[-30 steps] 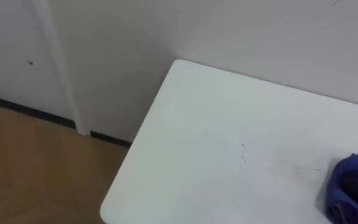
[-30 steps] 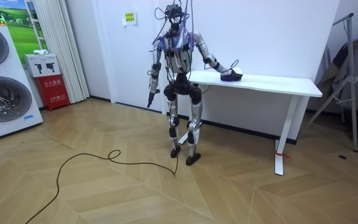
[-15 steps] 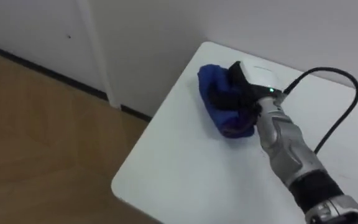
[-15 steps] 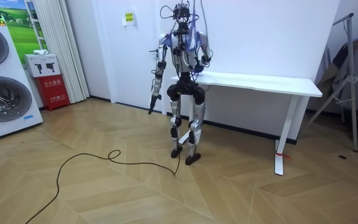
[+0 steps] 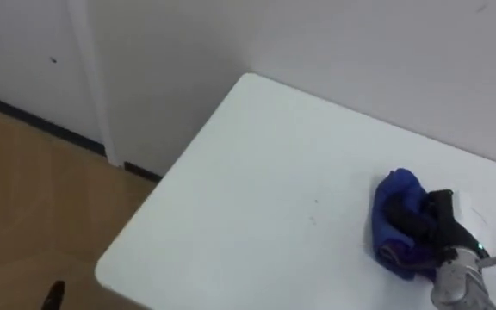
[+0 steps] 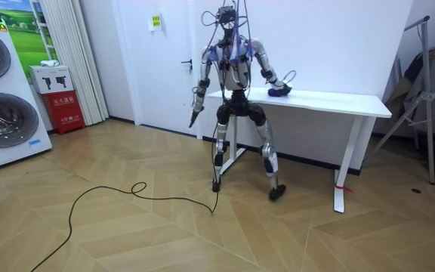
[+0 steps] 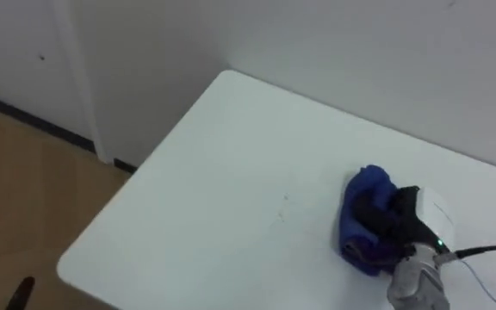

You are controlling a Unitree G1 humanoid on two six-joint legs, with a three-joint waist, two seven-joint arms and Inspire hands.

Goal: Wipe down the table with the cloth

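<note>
The right hand (image 5: 444,222) rests on the white tabletop (image 5: 257,172) with its dark fingers (image 7: 384,215) clenched into a blue cloth (image 5: 398,217). The cloth is bunched up under and around them and lies on the surface. Hand and cloth sit toward the right of the scene, roughly midway between the far edge along the wall (image 5: 360,52) and the near side.

Left of the cloth the surface is bare all the way to the left edge and the rounded far-left corner, which are well apart from the cloth. A few faint dark specks (image 5: 312,217) mark the tabletop just left of the cloth. Past the left edge the drop goes to a wooden floor (image 5: 24,198), with a dark skirting strip (image 5: 24,129) along the foot of the wall.

In the room view the robot stands at the tabletop's end on the room view's left. Its feet are set wide apart and its right arm reaches over to the cloth (image 6: 280,91). The left hand (image 6: 195,115) hangs low beside the body, clear of the tabletop, and its grip is open.
</note>
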